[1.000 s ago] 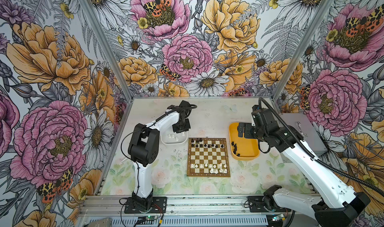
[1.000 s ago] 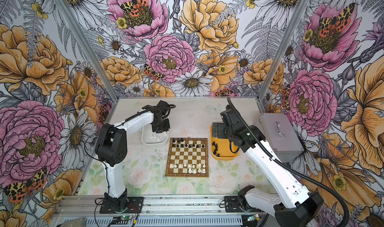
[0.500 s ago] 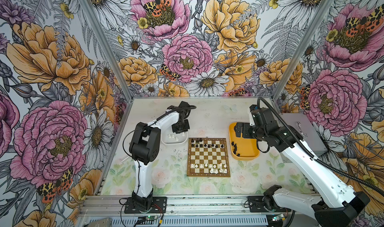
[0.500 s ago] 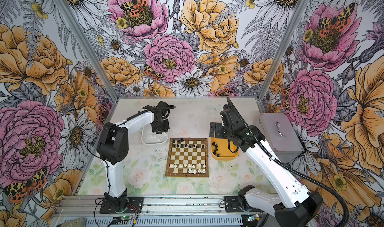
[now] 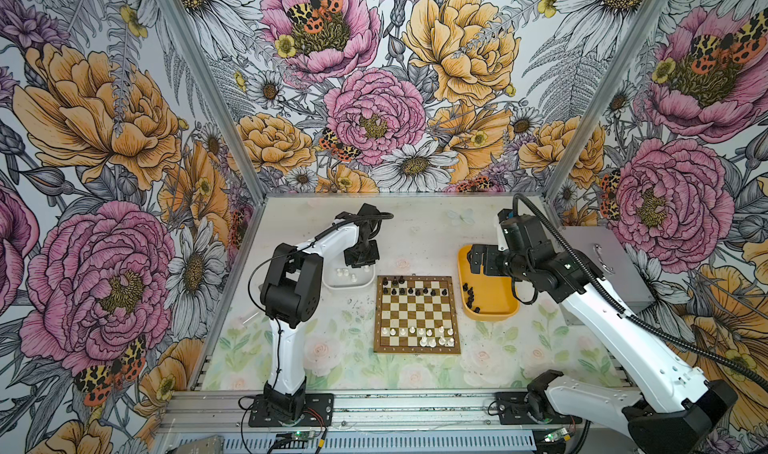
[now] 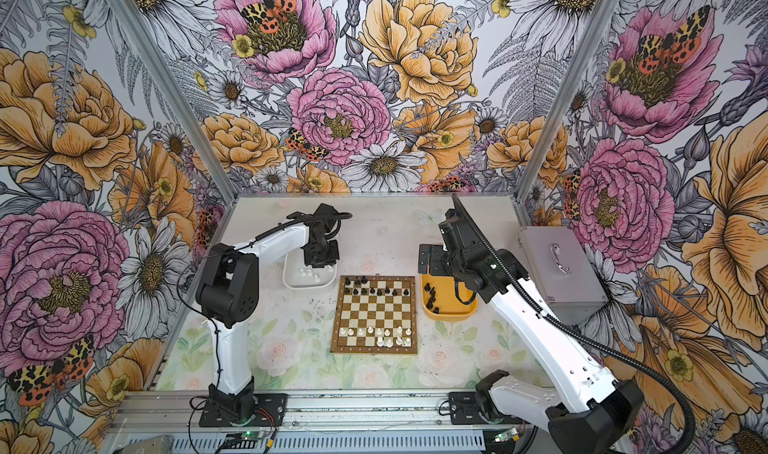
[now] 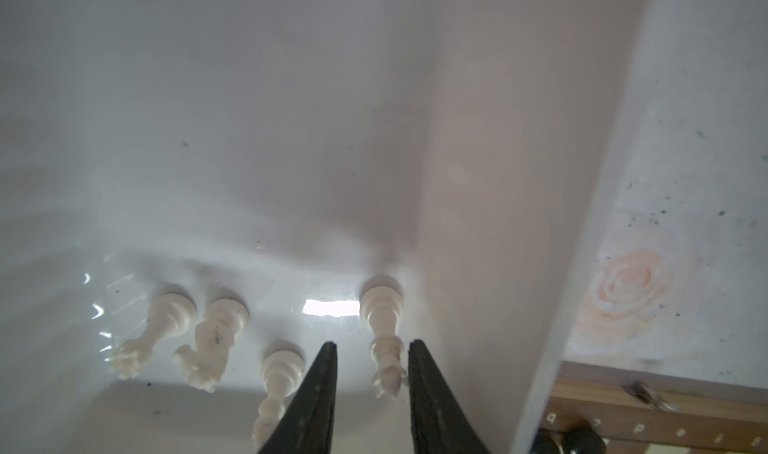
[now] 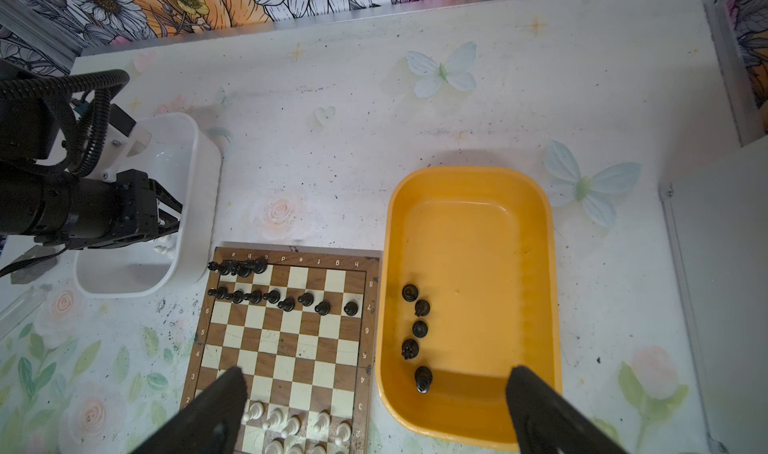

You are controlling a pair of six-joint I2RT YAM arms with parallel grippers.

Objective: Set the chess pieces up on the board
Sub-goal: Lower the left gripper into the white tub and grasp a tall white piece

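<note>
The board [image 5: 415, 311] [image 6: 376, 311] lies mid-table. Black chess pieces [image 5: 415, 290] stand along its far rows and white chess pieces [image 5: 432, 336] along its near rows. My left gripper [image 5: 361, 260] [image 7: 372, 348] reaches down into the white tray [image 5: 349, 282]. Its jaws stand narrowly open on either side of a crowned white piece [image 7: 382, 327] standing on the tray floor. Three more white pieces [image 7: 212, 339] stand beside it. My right gripper [image 5: 478, 260] [image 8: 376, 373] hangs wide open over the seam between the board and the yellow tray [image 8: 469, 173], which holds several black pieces [image 8: 417, 331].
A grey metal box [image 5: 602, 264] with a handle sits against the right wall. The white tray's wall [image 7: 478, 223] rises close beside my left jaws. Floral walls close in the table on three sides.
My right gripper has shifted a little to the left, toward the board. My left gripper has stayed in the white tray, its jaws drawing slightly closer together.
</note>
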